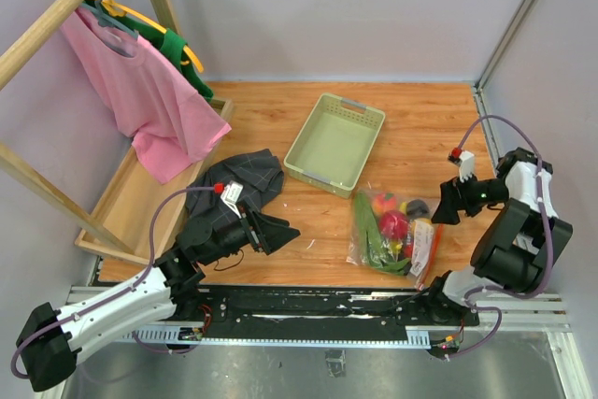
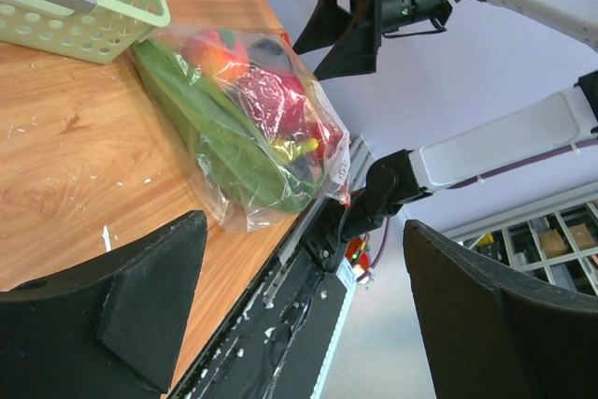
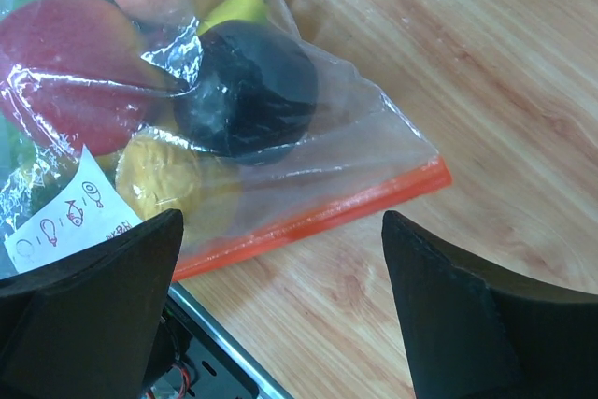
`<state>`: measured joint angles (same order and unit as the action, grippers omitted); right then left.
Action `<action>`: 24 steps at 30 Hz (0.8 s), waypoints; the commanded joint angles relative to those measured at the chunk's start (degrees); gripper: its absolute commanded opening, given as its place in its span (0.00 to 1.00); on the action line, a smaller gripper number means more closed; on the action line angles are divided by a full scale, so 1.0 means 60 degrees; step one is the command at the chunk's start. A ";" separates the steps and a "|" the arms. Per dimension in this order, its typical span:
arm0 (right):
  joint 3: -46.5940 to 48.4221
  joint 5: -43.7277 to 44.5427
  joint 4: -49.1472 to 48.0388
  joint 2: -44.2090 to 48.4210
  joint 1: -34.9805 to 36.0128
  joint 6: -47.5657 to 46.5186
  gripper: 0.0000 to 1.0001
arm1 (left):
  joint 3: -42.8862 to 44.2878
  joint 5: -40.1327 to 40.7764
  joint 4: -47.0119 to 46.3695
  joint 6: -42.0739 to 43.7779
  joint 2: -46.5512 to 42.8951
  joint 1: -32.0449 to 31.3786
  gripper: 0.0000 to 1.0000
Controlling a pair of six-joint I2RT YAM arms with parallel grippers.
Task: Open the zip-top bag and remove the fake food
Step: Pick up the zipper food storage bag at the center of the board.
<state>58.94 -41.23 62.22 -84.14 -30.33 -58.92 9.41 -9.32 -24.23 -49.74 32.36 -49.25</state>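
Bag (image 1: 388,231) lies near right on your table (image 1: 271,119), zip looks shut, toy food (image 1: 393,223) all inside. Your left gripper (image 1: 280,235) and right gripper (image 1: 443,206) gape wide, empty. Opening and emptying both remain.

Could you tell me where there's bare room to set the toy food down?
Bare wood lies behind the clear zip-top bag, right of the pale green plastic tray, and between bag and left pincer. The tray is empty. The dark crumpled cloth crowds the left.
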 commanded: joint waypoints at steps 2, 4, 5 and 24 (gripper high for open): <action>-0.0083 -0.0767 0.0397 -0.0864 0.0032 -0.0427 0.87 | -0.0060 -0.0166 -0.0298 0.0251 -0.0105 -0.0038 0.89; -0.0107 -0.0791 0.0314 -0.1071 0.0131 -0.0390 0.84 | -0.0068 -0.0189 -0.0298 0.0257 -0.0116 -0.0038 0.89; -0.0142 -0.0851 0.0286 -0.1130 0.0165 -0.0391 0.82 | -0.0088 -0.0192 -0.0298 0.0252 -0.0119 -0.0038 0.89; 0.0601 -0.1799 0.0879 -0.0033 0.0206 -0.0713 0.01 | 0.0006 -0.0241 -0.0298 0.0143 -0.0106 -0.0038 0.88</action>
<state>60.03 -50.33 64.79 -88.64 -29.89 -61.60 9.39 -10.20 -24.27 -49.32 32.18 -49.25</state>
